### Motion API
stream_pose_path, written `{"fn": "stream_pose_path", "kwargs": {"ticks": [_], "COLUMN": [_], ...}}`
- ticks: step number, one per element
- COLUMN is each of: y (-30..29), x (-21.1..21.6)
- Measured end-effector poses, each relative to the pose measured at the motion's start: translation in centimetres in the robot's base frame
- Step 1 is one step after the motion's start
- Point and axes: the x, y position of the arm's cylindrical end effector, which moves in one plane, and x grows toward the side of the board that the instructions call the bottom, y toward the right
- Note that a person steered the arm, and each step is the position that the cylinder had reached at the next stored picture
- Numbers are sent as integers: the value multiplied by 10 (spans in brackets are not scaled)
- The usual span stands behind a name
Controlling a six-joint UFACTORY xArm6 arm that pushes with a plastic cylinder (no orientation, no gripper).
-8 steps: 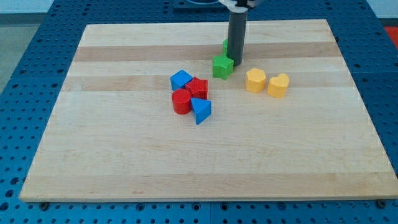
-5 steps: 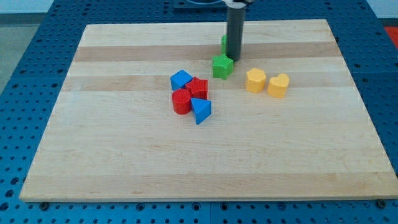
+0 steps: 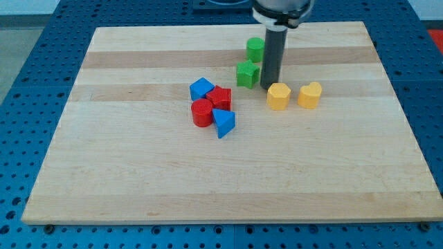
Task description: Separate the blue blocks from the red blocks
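1. Camera view: wooden bench point(image 3: 138, 180) on blue pegboard point(image 3: 28, 41), dark rod descending from 12 o'clock.
2. No fingers on this arm; only my tip point(image 3: 269, 87), resting just at 10 o'clock of yellow block point(image 3: 278, 96), at 3 o'clock of green star-like block point(image 3: 247, 72).
3. Second green block point(image 3: 255, 49) at 12 o'clock of the first; second yellow block point(image 3: 309, 95) at 3 o'clock of the first, apart.
4. Task cluster well off at 8 o'clock of tip: blue block point(image 3: 201, 88), red block point(image 3: 221, 97), red cylinder point(image 3: 202, 113), blue wedge-like block point(image 3: 223, 123), all bunched and touching.
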Motion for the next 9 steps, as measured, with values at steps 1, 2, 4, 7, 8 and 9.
{"fn": "stream_pose_path", "kwargs": {"ticks": [1,2,4,7,8,9], "y": [-9,-22,-90,-144,-142,-143], "x": [28,52,61,57,38,18]}}
